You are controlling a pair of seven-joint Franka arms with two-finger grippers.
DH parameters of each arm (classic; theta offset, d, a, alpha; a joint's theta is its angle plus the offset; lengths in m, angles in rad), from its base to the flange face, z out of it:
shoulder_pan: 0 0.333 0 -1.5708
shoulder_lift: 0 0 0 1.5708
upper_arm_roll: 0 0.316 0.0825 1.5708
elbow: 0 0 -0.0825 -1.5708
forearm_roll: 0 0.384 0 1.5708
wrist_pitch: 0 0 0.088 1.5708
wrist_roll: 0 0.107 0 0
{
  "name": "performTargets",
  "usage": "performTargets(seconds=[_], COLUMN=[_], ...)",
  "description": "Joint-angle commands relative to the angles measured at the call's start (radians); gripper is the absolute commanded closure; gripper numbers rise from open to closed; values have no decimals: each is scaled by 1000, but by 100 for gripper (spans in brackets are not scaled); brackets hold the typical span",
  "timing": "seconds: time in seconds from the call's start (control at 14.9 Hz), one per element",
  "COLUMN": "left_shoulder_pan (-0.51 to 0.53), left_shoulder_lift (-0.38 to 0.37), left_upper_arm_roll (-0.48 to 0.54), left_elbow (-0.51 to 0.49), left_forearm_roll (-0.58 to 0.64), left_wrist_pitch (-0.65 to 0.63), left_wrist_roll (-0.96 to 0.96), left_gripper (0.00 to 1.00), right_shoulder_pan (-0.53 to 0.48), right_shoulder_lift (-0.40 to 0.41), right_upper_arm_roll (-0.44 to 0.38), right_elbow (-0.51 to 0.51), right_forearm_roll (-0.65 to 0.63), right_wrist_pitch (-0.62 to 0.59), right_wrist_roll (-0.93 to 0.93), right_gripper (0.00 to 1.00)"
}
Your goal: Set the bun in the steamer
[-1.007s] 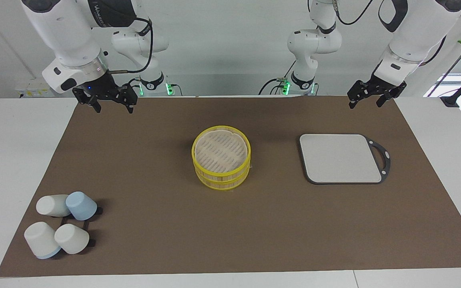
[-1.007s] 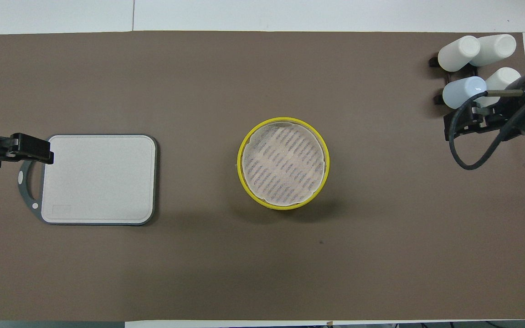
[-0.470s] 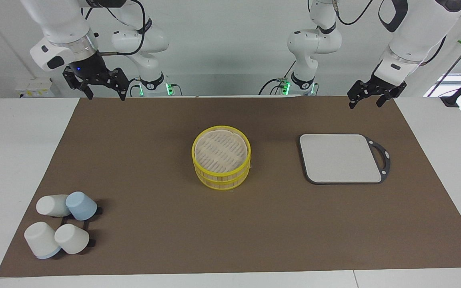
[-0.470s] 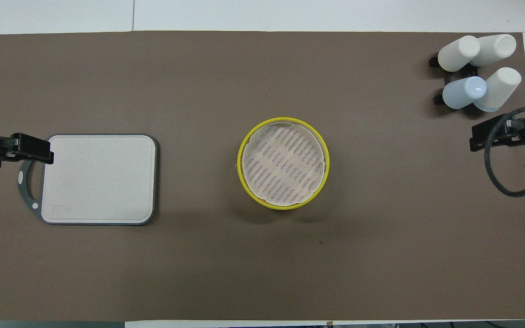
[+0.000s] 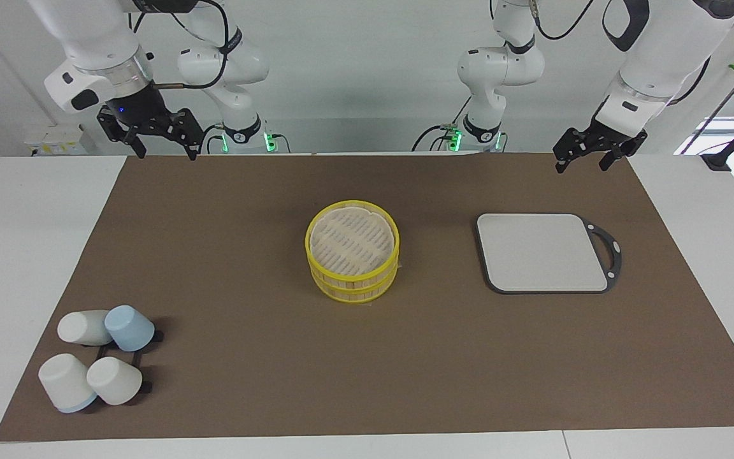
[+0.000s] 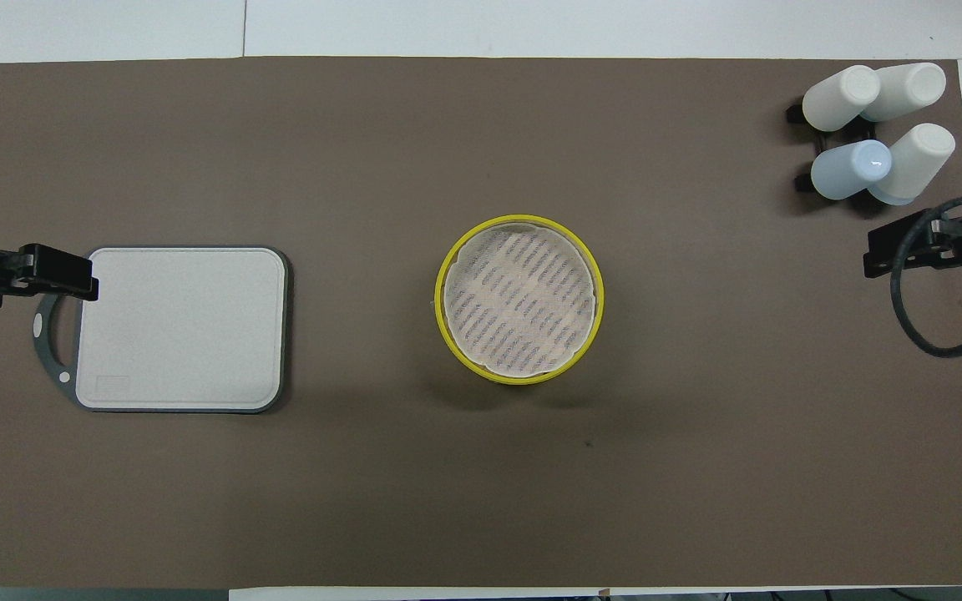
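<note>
The steamer (image 5: 352,250) sits closed, no bun is visible; left gripper (image 5: 587,155) and right gripper (image 5: 161,141) hang wide open, empty

Steamer (image 5: 352,251), round, yellow-rimmed, two tiers stacked, pale slatted top, upright, mid-mat, bun not visible

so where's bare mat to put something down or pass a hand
Bare mat lies between the steamer and the cutting board, between the steamer and the cups, and along the mat's edge farthest from the robots. It is crowded only at the cups' corner. The left gripper and right gripper hang open near the robots' edge.
</note>
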Motion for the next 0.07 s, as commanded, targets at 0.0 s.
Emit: performTargets(seconds=[0.0], left_shoulder_pan=[6], left_shoulder_lift=[-24], left_upper_arm_roll=[-2], left_elbow=[-21], left_forearm_roll=[15], left_wrist_pitch=[5], left_wrist_roll=[14], left_gripper=[0], right_shoulder_pan=[-22], right_shoulder_lift=[-11], right_upper_arm_roll=[12], right_elbow=[-10], right_forearm_roll=[8], right_wrist_pitch=[21], right_wrist_roll=[-14], right_gripper=[0])
